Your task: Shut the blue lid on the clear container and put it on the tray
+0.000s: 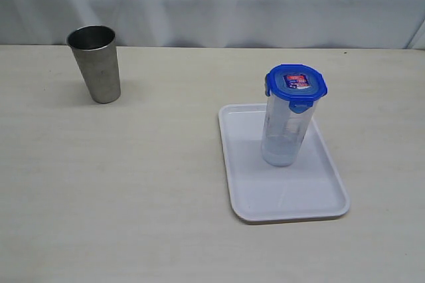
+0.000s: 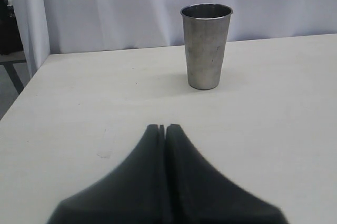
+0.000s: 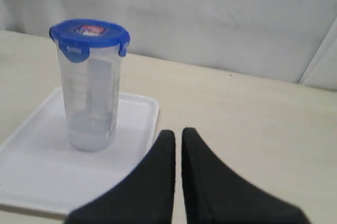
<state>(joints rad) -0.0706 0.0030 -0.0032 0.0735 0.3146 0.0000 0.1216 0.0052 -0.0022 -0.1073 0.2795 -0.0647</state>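
The clear container (image 1: pixel 287 130) stands upright on the white tray (image 1: pixel 285 196), with the blue lid (image 1: pixel 296 84) sitting on its rim. The right wrist view shows the same container (image 3: pixel 90 103), lid (image 3: pixel 89 33) and tray (image 3: pixel 31 171). My right gripper (image 3: pixel 178 132) hangs away from the container, beyond the tray's edge, jaws nearly together and empty. My left gripper (image 2: pixel 164 127) is shut with nothing in it, over bare table. Neither gripper appears in the exterior view.
A tapered steel cup (image 1: pixel 95 64) stands upright at the far left of the table, and the left wrist view shows that cup (image 2: pixel 206 46) ahead of the left gripper. A white curtain backs the table. The table's edge (image 2: pixel 23 90) shows in the left wrist view.
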